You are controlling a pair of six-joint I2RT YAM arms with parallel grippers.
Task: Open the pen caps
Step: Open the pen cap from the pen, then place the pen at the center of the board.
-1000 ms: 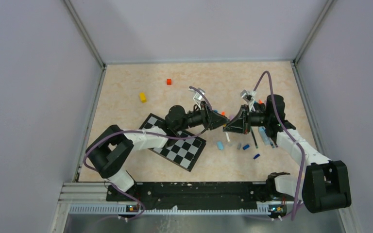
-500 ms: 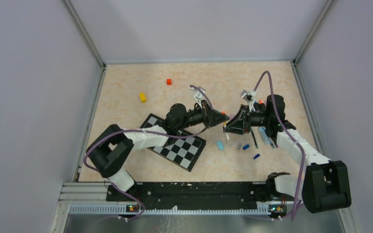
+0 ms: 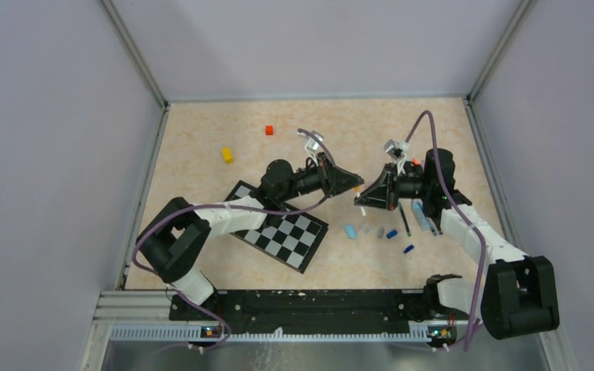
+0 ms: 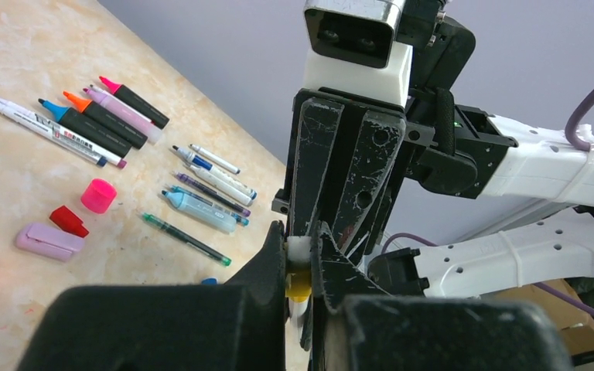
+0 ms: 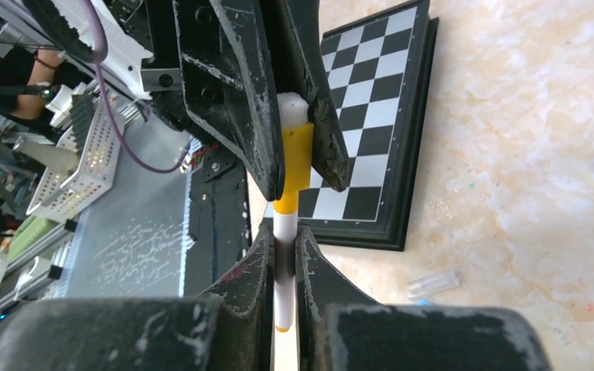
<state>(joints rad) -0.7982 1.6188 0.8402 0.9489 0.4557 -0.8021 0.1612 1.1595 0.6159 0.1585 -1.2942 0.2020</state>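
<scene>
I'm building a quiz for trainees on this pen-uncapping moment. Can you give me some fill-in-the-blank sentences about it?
1. The left gripper is shut on a ____ cap.
2. The right gripper is shut on the ____ barrel below that cap.
3. The board behind them has a ____ pattern.

Missing words: yellow; white; checkered.

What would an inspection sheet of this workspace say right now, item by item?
Surface: beige marbled table.
Job's things: yellow cap at the end of white pen, held above the table; loose caps and uncapped pens lie on it.
Clutter: chessboard, yellow block, orange-red cube.
Grippers: left gripper shut on yellow cap; right gripper shut on white pen.
Cables: purple cables loop over both arms.
Surroundings: plain lilac walls, metal frame.
</scene>
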